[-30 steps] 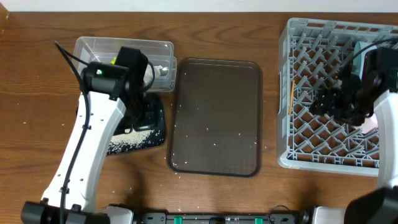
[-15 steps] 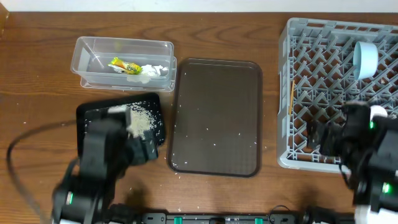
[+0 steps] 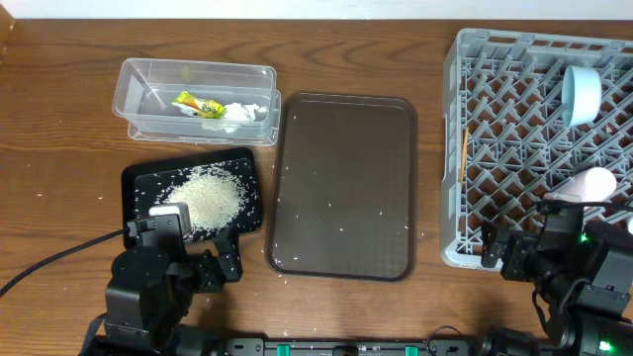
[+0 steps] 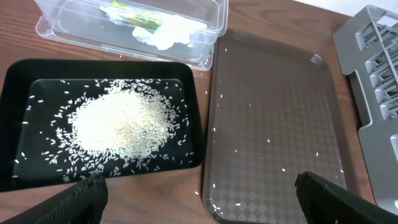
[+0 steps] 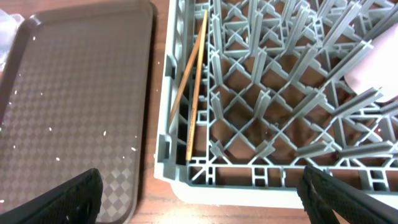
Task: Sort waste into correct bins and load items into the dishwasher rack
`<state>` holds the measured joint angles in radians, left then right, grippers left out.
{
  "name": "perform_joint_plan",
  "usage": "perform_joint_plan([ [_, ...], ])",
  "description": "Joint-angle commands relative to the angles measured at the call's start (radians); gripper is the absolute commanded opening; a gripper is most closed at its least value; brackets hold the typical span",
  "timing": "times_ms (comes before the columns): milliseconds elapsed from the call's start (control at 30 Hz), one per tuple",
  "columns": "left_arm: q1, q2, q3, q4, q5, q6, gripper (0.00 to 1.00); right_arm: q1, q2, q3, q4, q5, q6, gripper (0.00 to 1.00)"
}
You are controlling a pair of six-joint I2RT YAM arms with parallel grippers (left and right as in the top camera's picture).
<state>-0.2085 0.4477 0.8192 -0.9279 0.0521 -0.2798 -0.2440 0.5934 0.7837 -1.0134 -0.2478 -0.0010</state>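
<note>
Arms have retreated; left end effector (image 4: 199, 186) and right end effector (image 5: 199, 180) gape empty.

Left arm (image 3: 148, 292) was black, with black cable (image 3: 59, 259) and pale module (image 3: 168, 218); right arm (image 3: 554, 261) black, green indicator (image 3: 586, 237); left tool (image 4: 199, 200) black-fingered.

Shows rice (image 3: 206, 198) heaped on the black tray (image 3: 135, 184) at 8 o'clock, wrapper (image 3: 197, 102) and tissue (image 3: 243, 113) in the clear tub (image 3: 138, 75) at 10, and chopsticks (image 3: 463, 153), bowl (image 3: 581, 94) and cup (image 3: 592, 184) in the rack (image 3: 495, 119) at 3.
</note>
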Motion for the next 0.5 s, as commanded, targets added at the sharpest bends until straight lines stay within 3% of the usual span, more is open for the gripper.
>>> perform_joint_plan([
  [0,0.0,-0.003,-0.007,-0.002,-0.011,0.01,0.99,-0.003,-0.002,-0.006,-0.001,-0.003,-0.004,0.99],
  [467,0.0,-0.003,-0.007,-0.002,-0.011,0.01,0.99,0.047,-0.095,-0.031,-0.012,0.008,-0.005,0.99],
])
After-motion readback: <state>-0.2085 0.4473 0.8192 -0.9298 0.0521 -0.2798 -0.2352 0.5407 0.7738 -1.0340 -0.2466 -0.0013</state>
